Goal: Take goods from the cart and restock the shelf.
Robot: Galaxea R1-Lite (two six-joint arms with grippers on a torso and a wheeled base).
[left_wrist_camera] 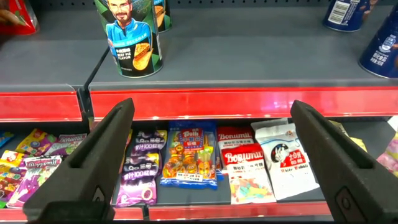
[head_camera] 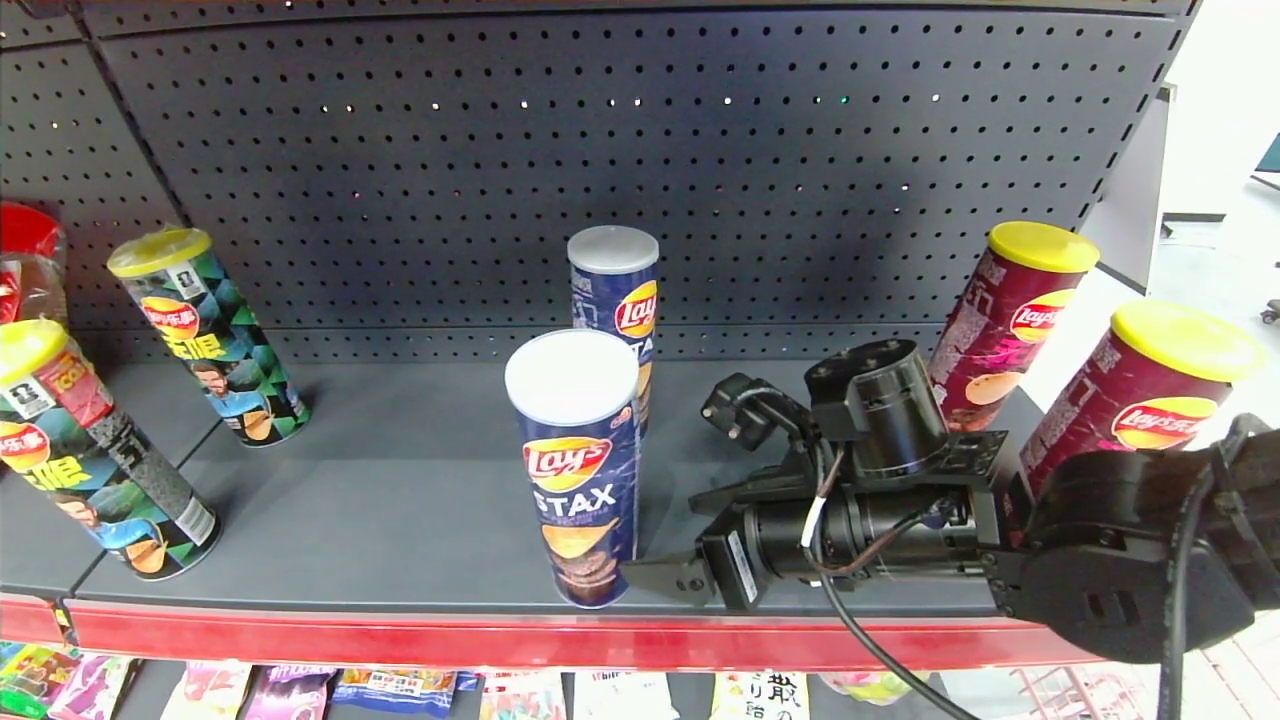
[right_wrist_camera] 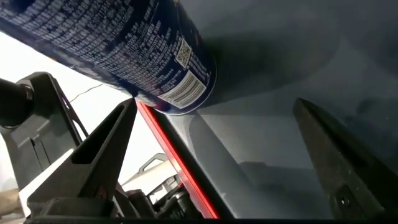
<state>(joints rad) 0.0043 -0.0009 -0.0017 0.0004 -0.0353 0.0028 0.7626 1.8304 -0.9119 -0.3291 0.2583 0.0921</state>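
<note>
Before the red front edge of the shelf [left_wrist_camera: 249, 62] the left gripper [left_wrist_camera: 211, 104] hangs with jaws wide apart, empty. The right gripper [head_camera: 662, 540], jaws also apart, lies at the front edge just beside the upright blue chip can [head_camera: 580, 470]; a second blue can [head_camera: 615, 290] stands behind it, near the back panel [head_camera: 600, 150].

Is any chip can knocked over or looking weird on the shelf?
Nothing has fallen or spilled. The front blue can stands upright but right at the shelf's red front edge, beside the open right gripper, which looks a bit risky.
</note>
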